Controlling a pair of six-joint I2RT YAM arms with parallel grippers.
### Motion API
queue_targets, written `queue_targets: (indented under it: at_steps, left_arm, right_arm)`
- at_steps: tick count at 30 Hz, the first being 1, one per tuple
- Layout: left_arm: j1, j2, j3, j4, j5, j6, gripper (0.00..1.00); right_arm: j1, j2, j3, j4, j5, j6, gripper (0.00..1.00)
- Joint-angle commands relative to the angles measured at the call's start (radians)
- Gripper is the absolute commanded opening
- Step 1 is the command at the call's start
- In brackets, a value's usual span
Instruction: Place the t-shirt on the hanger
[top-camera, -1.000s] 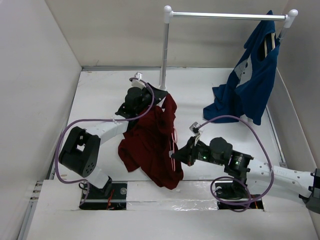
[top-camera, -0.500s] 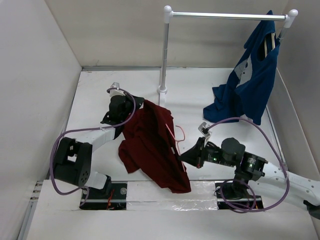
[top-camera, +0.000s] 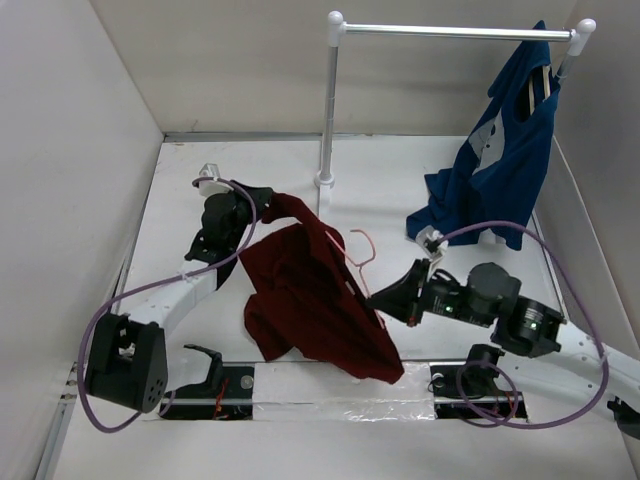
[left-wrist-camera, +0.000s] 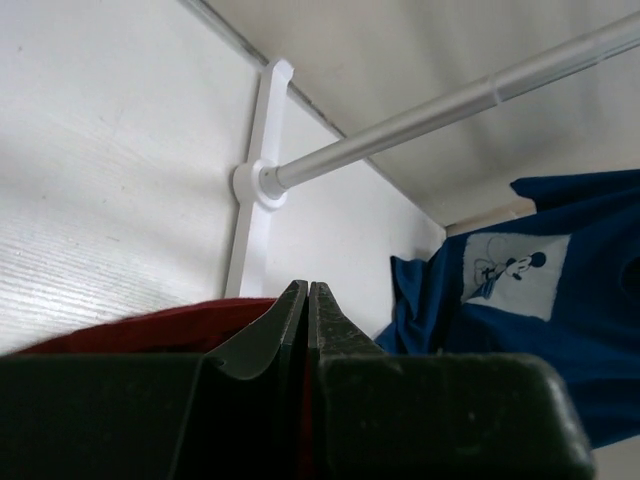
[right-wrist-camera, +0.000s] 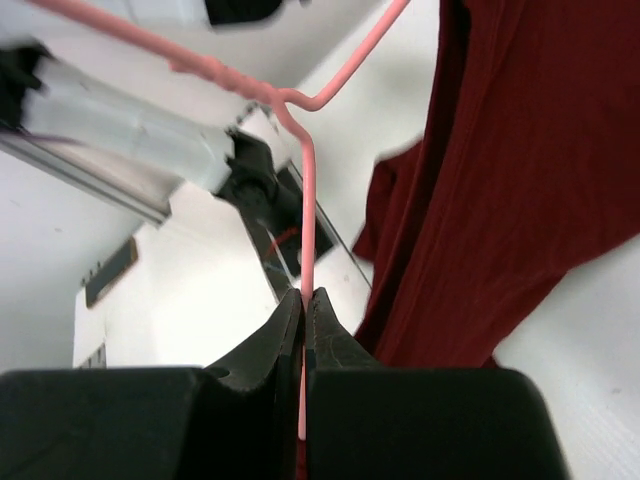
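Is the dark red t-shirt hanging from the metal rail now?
No, the t-shirt is well in front of the rail, and only the blue garment hangs from it.

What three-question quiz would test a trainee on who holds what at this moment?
1. True or false: the right hand is shut on the pink wire hanger.
2. Pick one. The left hand is: A, shut on the maroon t-shirt; B, shut on a cardboard box; C, open and holding nothing.
3. Fill the gap: seen from the top camera, the navy-blue garment hangs at the ___ end of the rail.
Key: 1 true; 2 A; 3 right.
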Motion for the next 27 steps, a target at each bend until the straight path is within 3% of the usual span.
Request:
queue_targets:
  at_steps: [1, 9, 14, 18, 21, 27]
  left_arm:
    - [0.012, -0.078, 0.048, -0.019, -0.074, 0.027, 0.0]
    - [-0.051, -0.217, 0.237, -0.132, -0.067, 0.08, 0.0]
    - [-0.051, -0.285, 0.208, -0.175, -0.05, 0.102, 0.0]
    - [-0.051, -0.277, 0.165, -0.2, -0.039, 0.117, 0.28]
    - [-0.051, -0.294, 0.14, -0.163, -0.015, 0.109, 0.41]
    - [-0.051, -0.337, 0.188, -0.204, 0.015, 0.139, 0.53]
  right_arm:
    - [0.006, -0.028, 0.185, -0.018, 0.029, -0.058, 0.0]
    - [0.006, 0.093, 0.582, -0.118, 0.055, -0.143, 0.0]
    - [0.006, 0.082, 0.535, -0.03, 0.096, -0.115, 0.0]
    - [0.006, 0.065, 0.488, 0.029, 0.115, -0.097, 0.0]
    - [-0.004, 0.084, 0.53, 0.007, 0.118, -0.106, 0.0]
    - [-0.014, 0.108, 0.592, -0.026, 0.202, -0.144, 0.0]
